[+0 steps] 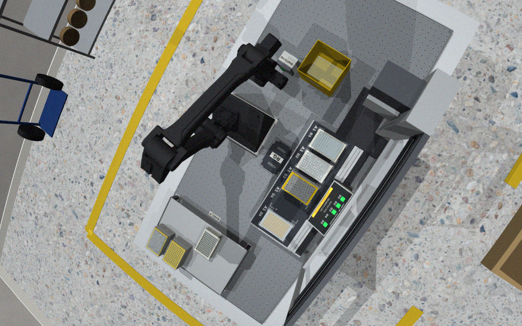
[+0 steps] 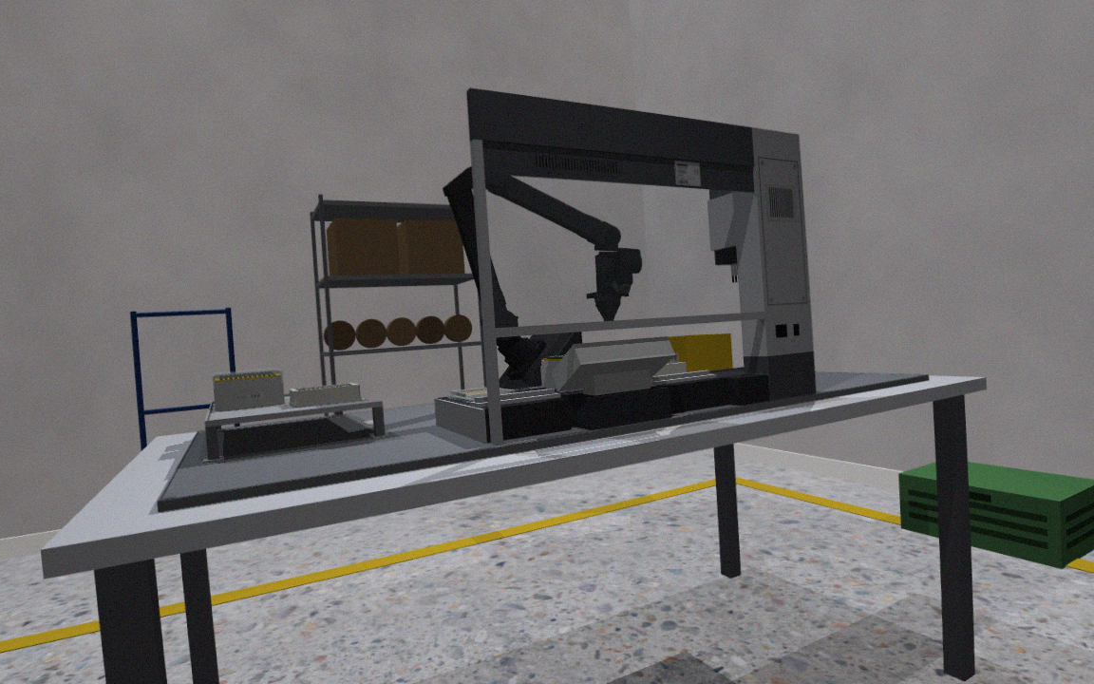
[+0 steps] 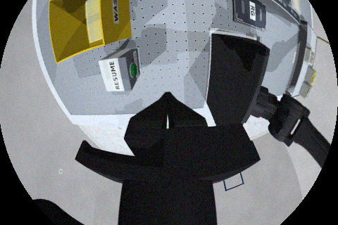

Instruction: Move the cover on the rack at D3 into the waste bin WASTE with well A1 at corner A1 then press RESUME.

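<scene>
- Black parallel gripper [image 3: 167, 121] is clenched tight on nothing, hanging above the small grey RESUME box [image 1: 287, 60].
- Pale translucent cover [image 1: 322, 68] lies inside the yellow open-topped waste bin [image 1: 307, 74].
- Yellow-rimmed tip rack [image 1: 299, 187] sits uncovered at D3.

three views on one bench

the top view is looking straight down from high up, taking in the whole table [image 1: 463, 24]. the exterior view is looking from low beside the table [image 2: 534, 476], at a distance. the wrist view is peering down past the gripper [image 3: 167, 122], close in. all are sharing the bin [image 1: 309, 73].
</scene>
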Tool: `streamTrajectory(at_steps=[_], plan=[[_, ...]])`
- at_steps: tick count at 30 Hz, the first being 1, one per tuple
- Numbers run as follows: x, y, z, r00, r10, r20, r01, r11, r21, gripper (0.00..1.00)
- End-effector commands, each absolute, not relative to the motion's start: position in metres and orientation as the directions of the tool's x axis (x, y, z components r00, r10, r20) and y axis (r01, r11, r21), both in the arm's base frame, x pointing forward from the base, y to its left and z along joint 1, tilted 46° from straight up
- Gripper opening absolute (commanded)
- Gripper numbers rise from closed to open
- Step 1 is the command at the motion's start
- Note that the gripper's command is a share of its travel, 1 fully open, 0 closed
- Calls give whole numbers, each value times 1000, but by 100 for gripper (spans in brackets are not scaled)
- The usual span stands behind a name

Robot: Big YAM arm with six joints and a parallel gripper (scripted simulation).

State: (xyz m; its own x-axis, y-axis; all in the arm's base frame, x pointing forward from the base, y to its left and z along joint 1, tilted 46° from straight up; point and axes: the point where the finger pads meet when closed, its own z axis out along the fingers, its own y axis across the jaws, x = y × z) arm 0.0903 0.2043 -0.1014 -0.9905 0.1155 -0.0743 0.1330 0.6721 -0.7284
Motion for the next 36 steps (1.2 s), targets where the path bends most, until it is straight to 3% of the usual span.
streamTrajectory(at_steps=[1,36], plan=[[96,207,-108,-990,120,-75,137,685,-716,0],[99,186,-143,-988,126,-86,150,711,-687,0]])
